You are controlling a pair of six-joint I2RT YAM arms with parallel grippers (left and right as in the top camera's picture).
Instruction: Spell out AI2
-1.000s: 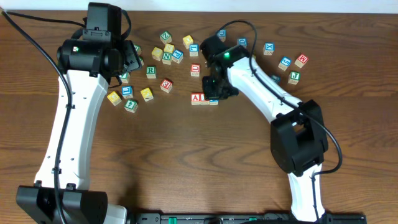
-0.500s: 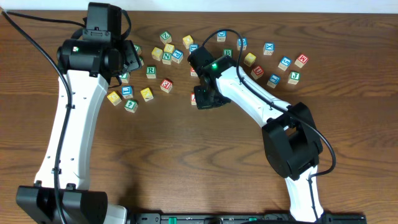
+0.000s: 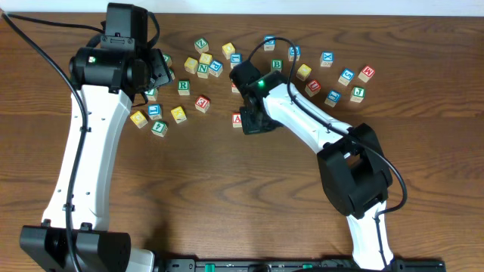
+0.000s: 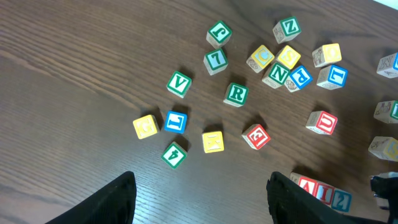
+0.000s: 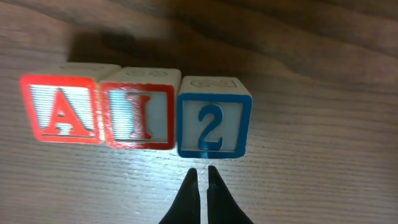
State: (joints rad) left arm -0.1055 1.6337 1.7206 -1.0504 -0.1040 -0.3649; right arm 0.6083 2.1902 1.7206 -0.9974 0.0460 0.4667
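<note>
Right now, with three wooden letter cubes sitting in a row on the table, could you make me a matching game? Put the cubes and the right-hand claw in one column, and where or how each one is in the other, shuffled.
Column one
1. wooden cube with a red A
2. wooden cube with a red I
3. wooden cube with a blue 2
4. right gripper

Column two
a. middle of the row
b. shut, holding nothing
c. left end of the row, as the letters read
d. right end of the row, as the letters read

Pairs: 1-c, 2-a, 3-d, 4-b
</note>
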